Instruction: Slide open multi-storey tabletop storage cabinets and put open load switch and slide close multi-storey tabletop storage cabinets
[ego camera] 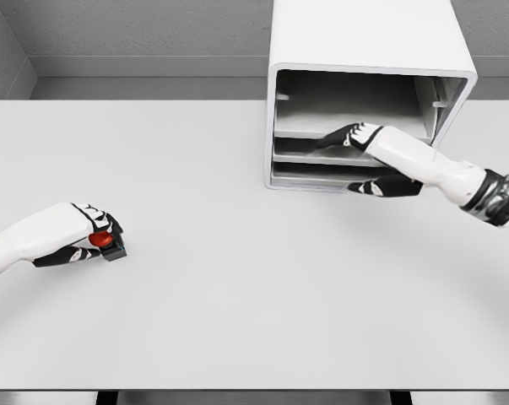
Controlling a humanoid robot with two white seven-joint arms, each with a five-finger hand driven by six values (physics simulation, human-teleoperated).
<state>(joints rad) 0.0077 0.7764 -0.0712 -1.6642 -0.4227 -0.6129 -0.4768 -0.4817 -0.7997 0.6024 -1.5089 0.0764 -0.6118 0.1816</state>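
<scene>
Left hand grips one switch; one cabinet.

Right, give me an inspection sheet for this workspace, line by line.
Surface: plain white table.
Job's things: white storage cabinet at the back right, front open, shelves showing; load switch with red knob near the left edge.
Clutter: nothing seen.
Hands: left hand grasps the load switch on the table; right hand reaches into the cabinet over a shelf, fingers extended.
Cables: nothing seen.
Surroundings: grey wall behind the table.
</scene>
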